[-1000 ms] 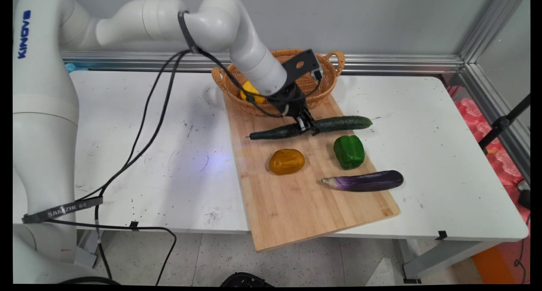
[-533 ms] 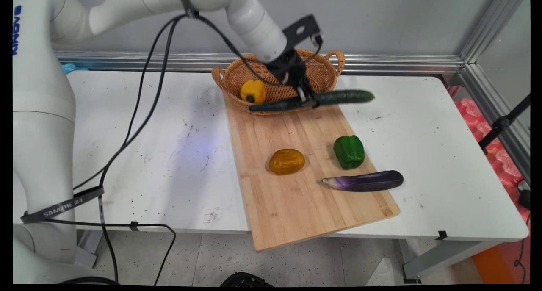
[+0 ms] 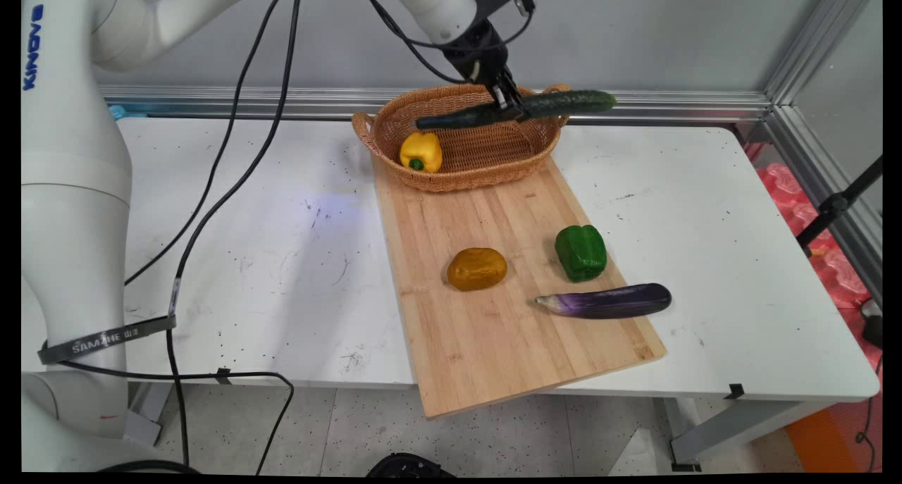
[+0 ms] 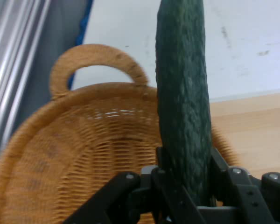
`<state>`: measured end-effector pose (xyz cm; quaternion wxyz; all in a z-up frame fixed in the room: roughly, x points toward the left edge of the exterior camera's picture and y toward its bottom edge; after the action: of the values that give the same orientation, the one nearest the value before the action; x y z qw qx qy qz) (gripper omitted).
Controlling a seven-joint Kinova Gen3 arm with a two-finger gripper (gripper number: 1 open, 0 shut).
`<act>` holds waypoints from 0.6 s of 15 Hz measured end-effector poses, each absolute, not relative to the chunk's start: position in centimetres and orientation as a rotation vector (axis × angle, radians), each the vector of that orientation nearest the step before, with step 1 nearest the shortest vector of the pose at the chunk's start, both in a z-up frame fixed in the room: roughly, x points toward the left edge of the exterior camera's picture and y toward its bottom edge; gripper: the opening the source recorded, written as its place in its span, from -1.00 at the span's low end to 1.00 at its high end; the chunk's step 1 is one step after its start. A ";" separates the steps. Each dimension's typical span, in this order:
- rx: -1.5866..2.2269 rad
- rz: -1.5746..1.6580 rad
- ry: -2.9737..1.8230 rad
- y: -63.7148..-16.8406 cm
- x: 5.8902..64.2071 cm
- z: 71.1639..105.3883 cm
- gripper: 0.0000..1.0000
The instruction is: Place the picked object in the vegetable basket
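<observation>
My gripper (image 3: pixel 510 108) is shut on a long dark green cucumber (image 3: pixel 521 108), gripped near its middle and held level in the air above the wicker basket (image 3: pixel 465 170). In the hand view the cucumber (image 4: pixel 183 98) runs up the picture from between the fingers (image 4: pixel 219 170), over the basket's rim. A yellow bell pepper (image 3: pixel 421 151) lies inside the basket at its left.
The basket stands at the far end of a wooden cutting board (image 3: pixel 493 329). On the board lie a brown potato (image 3: pixel 477 268), a green bell pepper (image 3: pixel 581 252) and a purple eggplant (image 3: pixel 606 301). White table (image 3: pixel 282 258) lies on both sides.
The gripper has lifted the cucumber off the board and carried it up and back, from the board's far end to above the basket.
</observation>
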<state>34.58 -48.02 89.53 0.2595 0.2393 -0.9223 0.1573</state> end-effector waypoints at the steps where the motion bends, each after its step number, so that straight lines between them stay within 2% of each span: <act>1: 0.646 0.443 -2.504 -48.6 35.1 89.6 -1.00; 9: 0.657 0.548 -2.525 -52.3 39.2 89.3 -1.00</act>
<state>39.20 -52.33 89.34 0.2357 0.2396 -0.9204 0.2000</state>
